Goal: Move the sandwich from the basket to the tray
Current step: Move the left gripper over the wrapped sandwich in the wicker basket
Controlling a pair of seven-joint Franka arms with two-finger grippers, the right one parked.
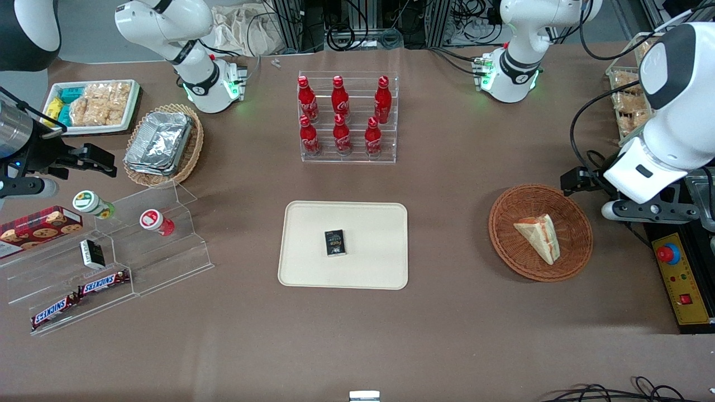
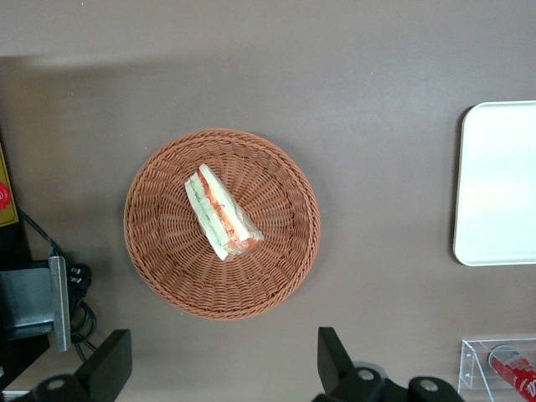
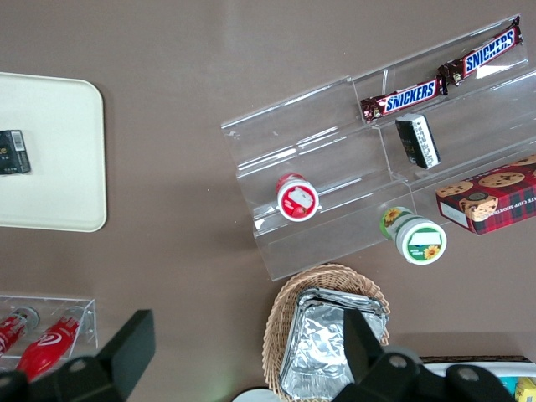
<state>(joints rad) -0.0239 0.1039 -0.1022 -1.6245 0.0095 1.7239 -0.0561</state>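
looking down from the wrist, we see the sandwich (image 2: 221,213) lying on its side in the middle of the basket (image 2: 159,251), its red and green filling edge turned up and its bread faces pale. we take the basket as our landmark. from the front, the sandwich (image 1: 539,237) rests inside the basket (image 1: 505,231), well within its woven rim, with one point aimed toward the front camera. the gripper (image 2: 219,368) hangs above the table just outside the basket's rim, high over it, its two dark fingers (image 2: 109,362) spread wide apart and holding nothing. from the front we find the gripper (image 1: 581,180) just beside the basket's rim, farther from the camera than the sandwich and toward the working arm's end of the table. the tray (image 1: 313,262) lies flat on the brown table (image 1: 447,335), well apart from the basket toward the parked arm's end. a small dark packet (image 1: 335,243) rests near the tray's middle. a clear rack of red bottles (image 1: 346,117) stands farther from the camera than the basket, past the tray.
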